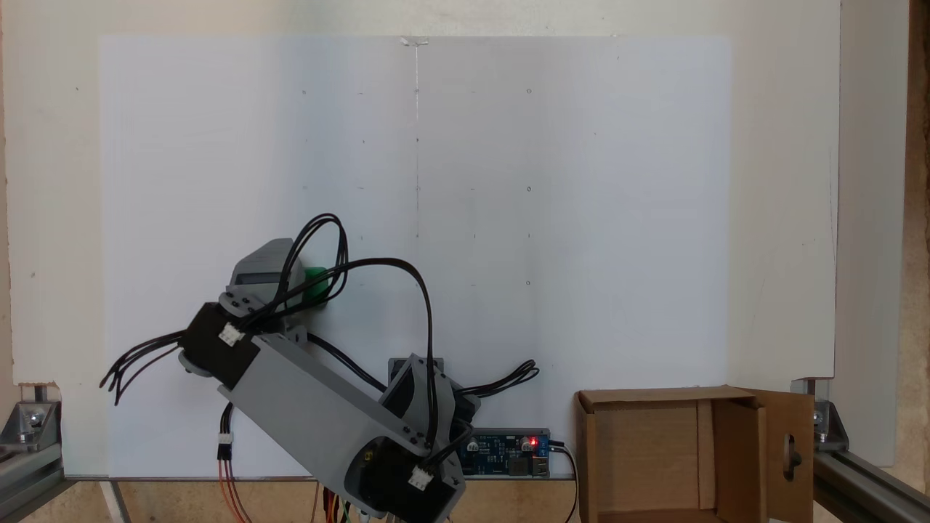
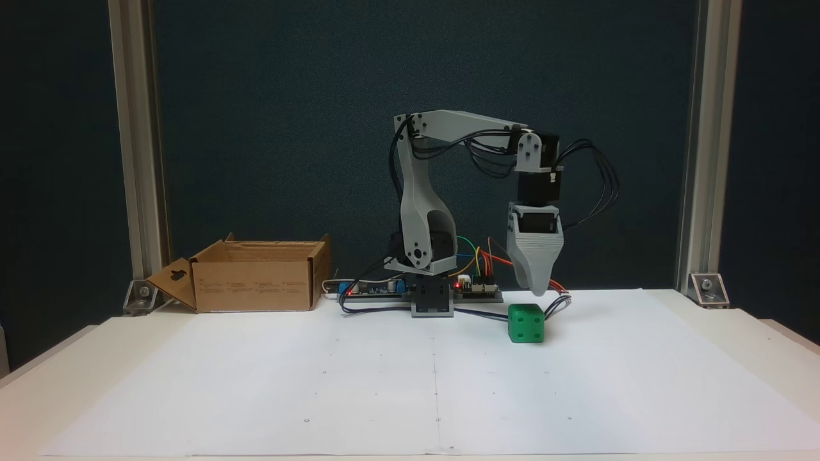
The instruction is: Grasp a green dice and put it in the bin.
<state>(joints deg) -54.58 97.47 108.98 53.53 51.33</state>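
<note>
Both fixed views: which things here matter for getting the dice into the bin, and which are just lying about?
For the job:
- green dice, on the white sheet
- bin, open, beside the arm's base
- pincer, above the dice, apart from it

Lying about:
- circuit boards and wiring behind the base
- white sheet
- metal frame posts

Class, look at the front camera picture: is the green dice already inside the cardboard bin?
No. The green dice sits on the white paper below the gripper, far from the bin.
</note>
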